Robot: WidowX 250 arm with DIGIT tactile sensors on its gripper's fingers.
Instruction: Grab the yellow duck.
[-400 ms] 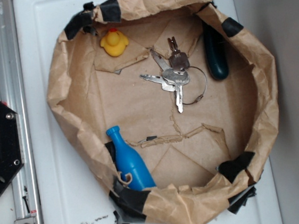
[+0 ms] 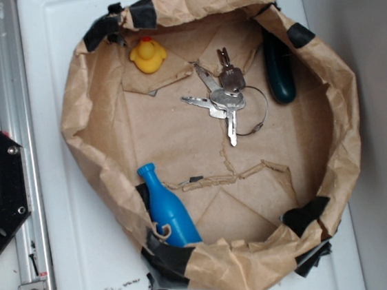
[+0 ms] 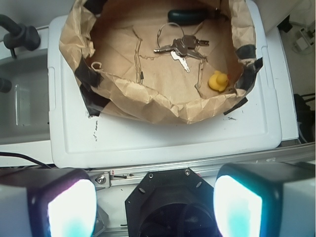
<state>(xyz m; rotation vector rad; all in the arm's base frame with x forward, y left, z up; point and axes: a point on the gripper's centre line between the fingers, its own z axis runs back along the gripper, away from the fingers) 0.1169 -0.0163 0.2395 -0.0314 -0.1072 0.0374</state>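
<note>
Yellow duck [image 2: 147, 55] sits in paper basin [image 2: 90, 114] on white lid [image 2: 82, 267]; pincer [image 3: 155, 197] spread, empty.

We seem to be in a robot lab: a taped paper-bag bin [image 2: 95, 127] on a white counter [image 2: 76, 282], a metal rail [image 2: 16, 136], loose cables [image 3: 19, 160].

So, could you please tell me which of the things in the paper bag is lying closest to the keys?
The dark green case, lying by the key ring at the bag's wall; the yellow duck and blue bottle sit farther off.
</note>
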